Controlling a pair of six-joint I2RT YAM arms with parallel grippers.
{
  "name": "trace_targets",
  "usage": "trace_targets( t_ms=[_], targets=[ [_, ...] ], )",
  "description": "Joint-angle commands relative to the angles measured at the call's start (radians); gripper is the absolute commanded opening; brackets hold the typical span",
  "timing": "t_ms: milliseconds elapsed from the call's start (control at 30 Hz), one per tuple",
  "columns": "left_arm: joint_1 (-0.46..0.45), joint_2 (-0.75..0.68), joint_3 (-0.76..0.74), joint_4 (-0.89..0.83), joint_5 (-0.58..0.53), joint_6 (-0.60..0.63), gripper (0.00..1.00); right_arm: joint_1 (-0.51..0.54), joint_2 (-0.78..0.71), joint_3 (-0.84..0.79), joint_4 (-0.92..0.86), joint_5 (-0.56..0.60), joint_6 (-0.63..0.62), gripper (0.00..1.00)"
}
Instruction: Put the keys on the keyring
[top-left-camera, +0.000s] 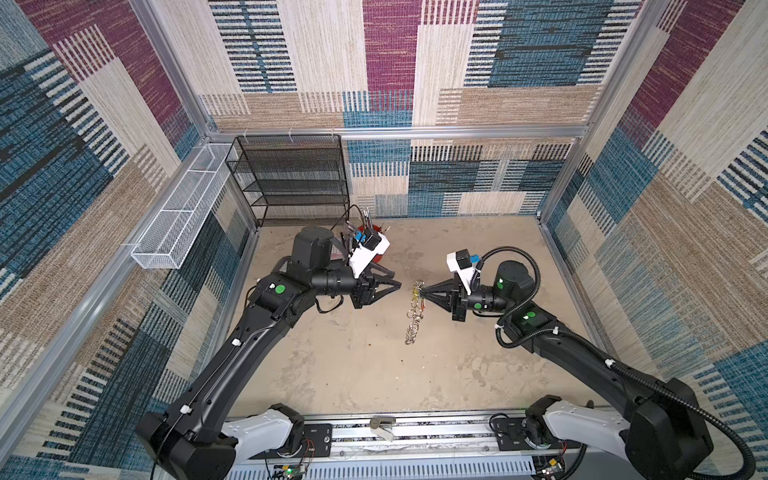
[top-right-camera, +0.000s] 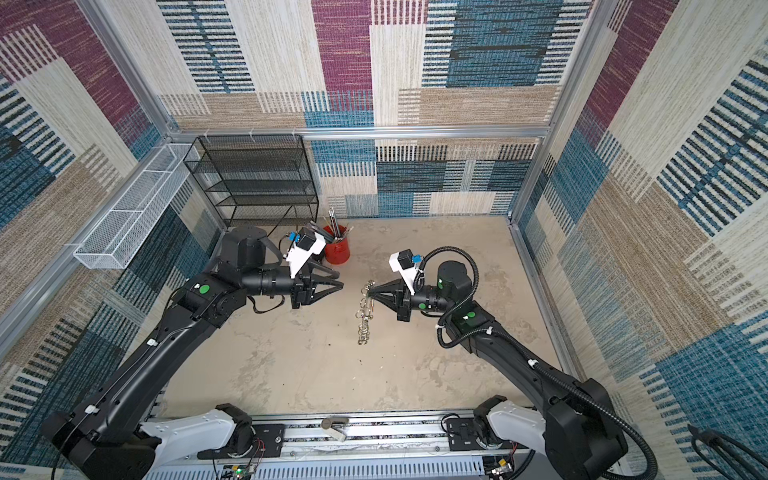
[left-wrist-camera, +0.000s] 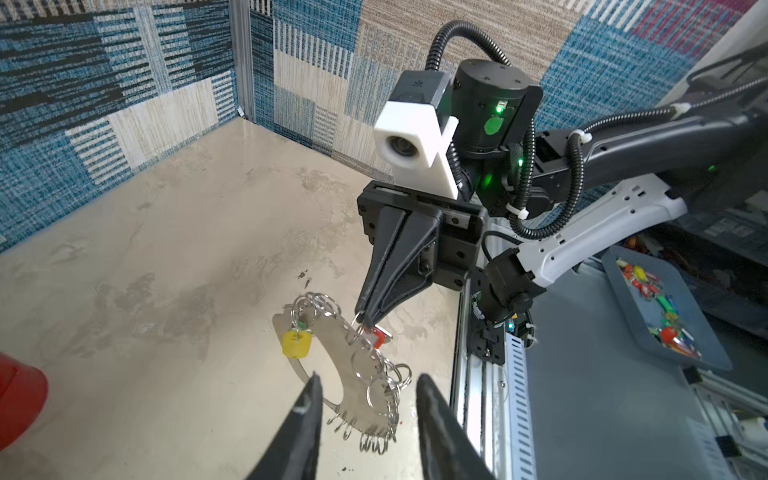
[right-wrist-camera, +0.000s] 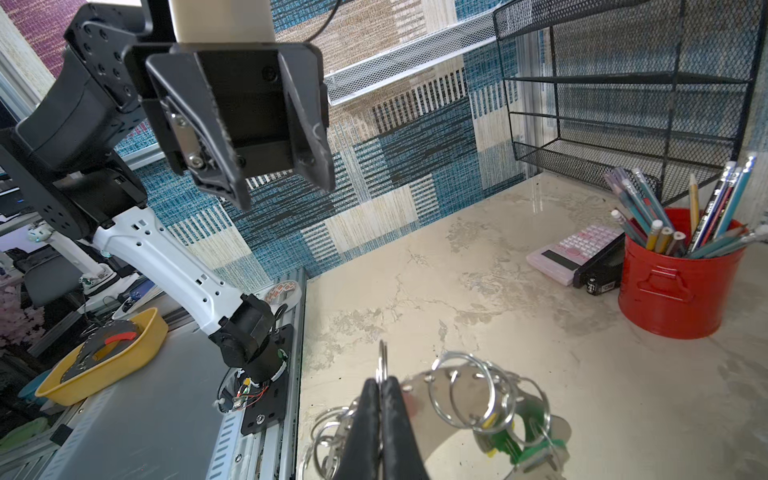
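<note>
The keyring (left-wrist-camera: 332, 353) is a grey curved band edged with silver split rings, and it hangs over the middle of the table (top-left-camera: 412, 316) (top-right-camera: 365, 313). My right gripper (right-wrist-camera: 381, 380) is shut on one split ring (right-wrist-camera: 381, 359) at the band's upper end, seen too from the left wrist (left-wrist-camera: 360, 319). On the rings hang a yellow-tagged key (left-wrist-camera: 297, 344), a green-tagged key (right-wrist-camera: 524, 451) and a red-tagged key (left-wrist-camera: 379, 336) right by the right fingertips. My left gripper (left-wrist-camera: 369, 377) is open and empty, a short way left of the keyring (top-left-camera: 397, 286).
A red pencil cup (right-wrist-camera: 681, 286) and a pink calculator (right-wrist-camera: 577, 253) stand at the back left, in front of a black mesh shelf (top-left-camera: 291, 178). A white wire basket (top-left-camera: 183, 212) hangs on the left wall. Off the table, a grey tray (left-wrist-camera: 715, 353) holds several tagged keys.
</note>
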Motion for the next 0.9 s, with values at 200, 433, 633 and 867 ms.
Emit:
trace_targets(
  t_ms=[200,433,633,867],
  targets=[
    [-0.102,0.155,0.2,-0.359,-0.085,0.437,0.43,0.0,0.007,-0.008,0.071,-0.065,-0.026,0.0],
    [-0.161,0.283,0.304,-0.433,-0.184,0.51,0.41,0.0,-0.003,-0.026,0.089,-0.08,-0.023,0.0],
    [-0.179,0.34,0.359,-0.473,-0.182,0.536,0.35,0.0,-0.008,-0.03,0.094,-0.083,-0.022,0.0],
    [-0.194,0.371,0.393,-0.502,-0.189,0.545,0.26,0.0,-0.01,-0.034,0.099,-0.085,-0.019,0.0]
  ],
)
